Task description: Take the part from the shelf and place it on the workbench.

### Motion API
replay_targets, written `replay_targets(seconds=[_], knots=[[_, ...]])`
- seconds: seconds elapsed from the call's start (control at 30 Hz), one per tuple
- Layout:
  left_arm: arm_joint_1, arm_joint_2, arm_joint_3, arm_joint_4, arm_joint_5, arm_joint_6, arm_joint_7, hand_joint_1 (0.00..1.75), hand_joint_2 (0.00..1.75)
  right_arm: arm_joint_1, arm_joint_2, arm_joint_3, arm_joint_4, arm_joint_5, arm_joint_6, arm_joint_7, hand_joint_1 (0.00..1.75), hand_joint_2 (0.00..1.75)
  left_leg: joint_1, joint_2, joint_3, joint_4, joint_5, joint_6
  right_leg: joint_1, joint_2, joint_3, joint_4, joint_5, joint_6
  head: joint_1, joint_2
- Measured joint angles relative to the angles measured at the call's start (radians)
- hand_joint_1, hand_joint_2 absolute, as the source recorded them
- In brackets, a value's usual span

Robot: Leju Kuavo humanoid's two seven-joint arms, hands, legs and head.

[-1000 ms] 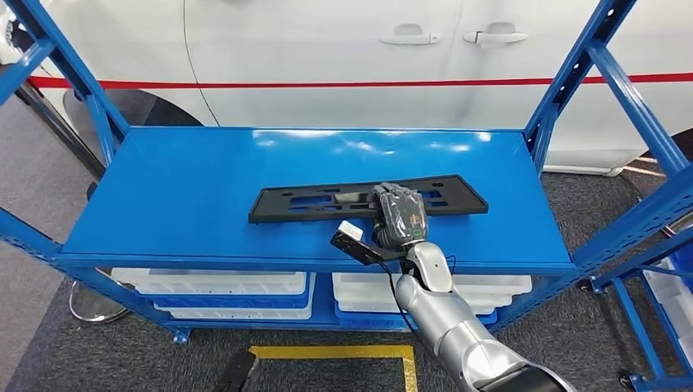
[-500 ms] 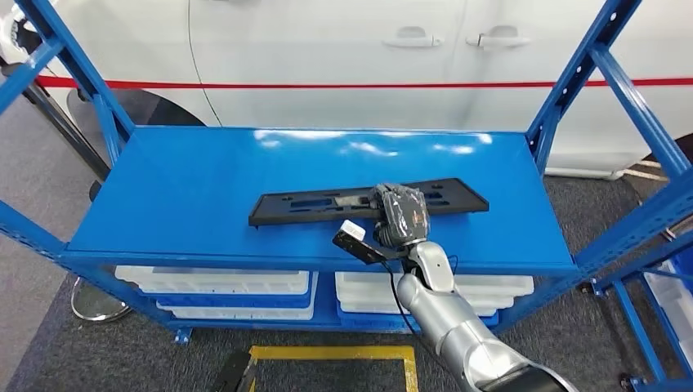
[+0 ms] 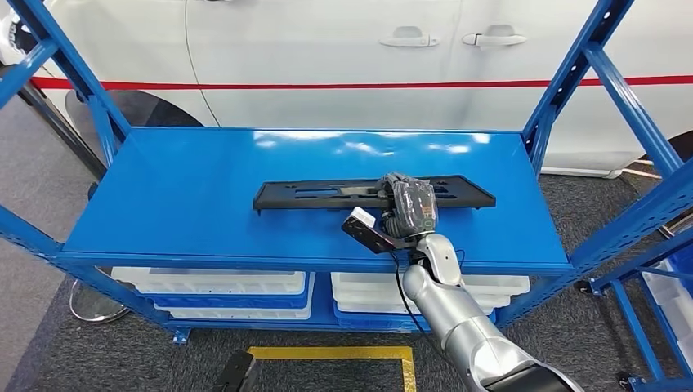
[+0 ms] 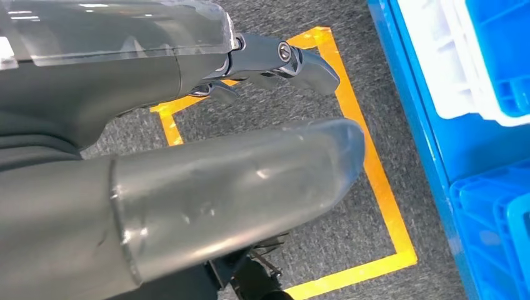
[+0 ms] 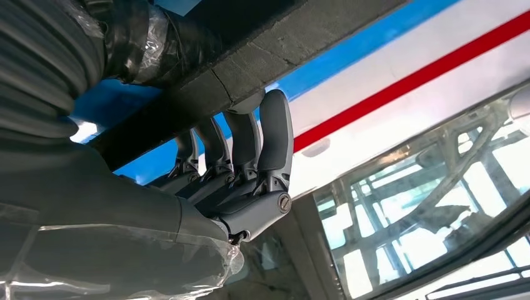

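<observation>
Right wrist view shows fingers (image 5: 275, 134) of right hand (image 3: 410, 208) gripping the part (image 3: 327, 194).

No readable text, label, brand, number or sign is showing in any of the views. The white car (image 3: 343, 57) behind the blue shelf (image 3: 204, 204) is carrying a plain red stripe (image 3: 286, 84) with no lettering on it. The yellow tape outline (image 3: 343, 353) on the floor below the shelf is likewise showing no writing.
</observation>
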Motion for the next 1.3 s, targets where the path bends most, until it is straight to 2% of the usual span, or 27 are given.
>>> replay_targets(seconds=[0.07,0.13,0.17,0.27,0.3,0.33,0.37,0.4,0.47,0.5,0.6,0.67,0.7,0.77,0.8,0.83,0.87,0.93,1.0,1.07,1.13,1.17,1.23,1.3], knots=[[0.001,0.0,0.0,0.0,0.001,0.001,0.0,0.0,0.0,0.001,-0.002,0.0,-0.015,-0.003,0.0,0.0,1.75,1.75,-0.001,-0.001,-0.001,-0.005,0.004,0.01,0.001,0.001,-0.001,-0.004,0.004,0.012,0.0,0.0],[0.001,0.0,0.0,0.0,0.002,0.002,0.0,0.0,0.0,0.001,-0.005,0.0,-0.026,-0.004,0.0,-0.001,1.75,1.75,0.003,0.0,0.003,-0.015,0.012,0.023,0.0,0.001,-0.007,0.012,-0.011,0.021,0.0,0.0],[0.0,-0.001,0.0,0.0,0.003,0.004,0.0,0.0,0.0,0.001,-0.006,0.0,-0.032,-0.005,0.0,-0.003,1.75,1.75,0.005,0.001,0.005,-0.02,0.015,0.029,-0.001,0.001,-0.023,0.046,-0.034,0.025,0.0,0.0],[0.0,-0.001,0.001,0.0,0.007,0.017,0.005,0.0,0.0,0.012,-0.009,0.0,-0.055,0.0,0.0,-0.015,1.75,1.75,0.003,0.002,0.003,-0.021,0.015,0.035,-0.004,0.001,-0.112,0.231,-0.121,0.03,0.0,0.0],[0.001,-0.001,0.001,0.0,0.008,0.024,0.009,0.0,0.0,0.019,-0.011,-0.001,-0.069,0.007,0.0,-0.019,1.75,1.75,0.002,0.001,0.003,-0.019,0.014,0.036,-0.004,0.001,-0.134,0.271,-0.129,0.031,0.0,0.0],[0.002,0.0,0.002,0.0,0.008,0.031,0.012,0.0,0.0,0.025,-0.012,-0.002,-0.087,0.016,0.0,-0.019,1.75,1.75,0.002,0.001,0.003,-0.017,0.013,0.036,-0.005,0.0,-0.139,0.275,-0.117,0.031,0.0,0.0],[0.002,0.0,0.003,0.0,0.008,0.037,0.015,0.0,0.0,0.028,-0.013,-0.002,-0.108,0.025,0.0,-0.017,1.75,1.75,0.002,0.0,0.003,-0.013,0.01,0.035,-0.005,0.0,-0.126,0.245,-0.088,0.03,0.0,0.0],[0.002,0.0,0.003,0.0,0.008,0.04,0.017,0.0,0.0,0.027,-0.013,-0.002,-0.131,0.033,0.001,-0.012,1.75,1.75,0.002,0.0,0.003,-0.009,0.005,0.033,-0.006,0.0,-0.096,0.18,-0.048,0.028,0.0,0.0],[0.002,0.0,0.003,0.0,0.007,0.046,0.018,0.0,0.0,0.021,-0.013,-0.002,-0.174,0.041,0.003,0.001,1.75,1.75,0.0,-0.001,0.001,0.002,-0.004,0.026,-0.004,0.0,-0.038,0.06,-0.003,0.022,0.0,0.0],[0.001,0.0,0.003,0.0,0.007,0.049,0.018,0.0,0.0,0.02,-0.013,-0.001,-0.195,0.04,0.005,0.006,1.75,1.75,-0.002,-0.001,-0.002,0.006,-0.007,0.021,-0.003,0.001,-0.025,0.029,0.001,0.019,0.0,0.0],[0.003,-0.001,0.003,0.0,0.005,0.061,0.019,0.0,0.0,0.024,-0.014,0.009,-0.248,0.037,0.005,0.012,1.75,1.75,-0.004,-0.002,-0.006,0.007,-0.011,0.006,0.0,0.002,-0.023,0.018,-0.004,0.006,0.0,0.0],[0.003,-0.001,0.003,0.0,0.003,0.065,0.019,0.0,0.0,0.025,-0.015,0.015,-0.273,0.037,0.003,0.013,1.75,1.75,-0.002,-0.001,-0.015,0.032,-0.031,-0.003,-0.004,0.001,-0.019,0.013,-0.003,-0.006,0.0,0.0],[0.003,-0.001,0.003,0.0,0.002,0.065,0.019,0.0,0.0,0.025,-0.014,0.018,-0.284,0.037,0.003,0.013,1.75,1.75,-0.001,0.0,-0.033,0.075,-0.056,-0.008,-0.005,0.0,-0.016,0.01,-0.003,-0.011,0.0,0.0],[0.003,-0.002,0.003,0.0,0.002,0.066,0.019,0.0,0.0,0.029,-0.014,0.023,-0.297,0.037,0.003,0.012,1.75,1.75,0.0,0.0,-0.095,0.206,-0.114,-0.014,-0.003,-0.001,-0.015,0.01,-0.004,-0.017,0.0,0.0],[0.004,-0.002,0.003,0.0,0.002,0.066,0.019,0.0,0.0,0.032,-0.014,0.026,-0.302,0.037,0.003,0.011,1.75,1.75,0.0,0.0,-0.127,0.267,-0.133,-0.015,-0.001,0.0,-0.014,0.01,-0.005,-0.019,0.0,0.0],[0.005,-0.001,0.003,0.0,0.002,0.067,0.019,0.0,0.0,0.036,-0.014,0.027,-0.306,0.037,0.003,0.008,1.75,1.75,0.0,0.0,-0.144,0.293,-0.131,-0.014,0.0,0.0,-0.013,0.011,-0.006,-0.02,0.0,0.0],[0.006,-0.001,0.003,0.0,0.002,0.068,0.02,0.0,0.0,0.041,-0.014,0.027,-0.313,0.036,0.003,0.003,1.75,1.75,0.0,0.0,-0.143,0.283,-0.111,-0.011,0.002,0.0,-0.012,0.011,-0.007,-0.021,0.0,0.0],[0.006,-0.001,0.003,0.0,0.002,0.072,0.02,0.0,0.0,0.05,-0.014,0.029,-0.336,0.032,0.003,-0.008,1.75,1.75,-0.005,0.0,-0.093,0.158,-0.033,0.004,0.005,0.002,-0.007,0.012,-0.011,-0.021,0.0,0.0],[0.005,0.0,0.004,0.0,0.004,0.075,0.02,0.0,0.0,0.054,-0.015,0.031,-0.364,0.024,0.003,-0.014,1.75,1.75,-0.012,0.0,-0.039,0.041,0.013,0.021,0.009,0.002,-0.005,0.012,-0.013,-0.018,0.0,0.0],[0.006,0.001,0.004,0.0,0.006,0.079,0.02,0.0,0.0,0.061,-0.015,0.036,-0.392,0.013,0.002,-0.014,1.75,1.75,-0.016,-0.001,-0.025,0.011,0.011,0.028,0.009,0.002,-0.007,0.01,-0.011,-0.01,0.0,0.0],[0.009,0.001,0.004,0.0,0.007,0.087,0.021,0.0,0.0,0.069,-0.017,0.044,-0.421,0.005,0.002,-0.012,1.75,1.75,-0.012,0.0,-0.021,-0.004,0.016,0.032,0.008,0.001,-0.007,0.009,-0.011,0.001,0.0,0.0],[0.009,0.001,0.004,0.0,0.007,0.091,0.021,0.0,0.0,0.071,-0.018,0.049,-0.437,0.002,0.002,-0.01,1.75,1.75,-0.009,0.001,-0.017,-0.012,0.021,0.035,0.008,0.001,-0.013,0.022,-0.023,0.006,0.0,0.0],[0.009,0.001,0.004,0.0,0.006,0.098,0.021,0.0,0.0,0.075,-0.023,0.059,-0.465,0.0,0.002,-0.008,1.75,1.75,-0.004,0.003,-0.012,-0.024,0.027,0.04,0.005,0.0,-0.05,0.105,-0.073,0.015,0.0,0.0],[0.009,0.001,0.004,0.0,0.006,0.102,0.022,0.0,0.0,0.086,-0.029,0.068,-0.487,-0.001,0.002,-0.007,1.75,1.75,-0.004,0.003,-0.012,-0.024,0.028,0.042,0.001,0.0,-0.11,0.227,-0.127,0.022,0.0,0.0]])
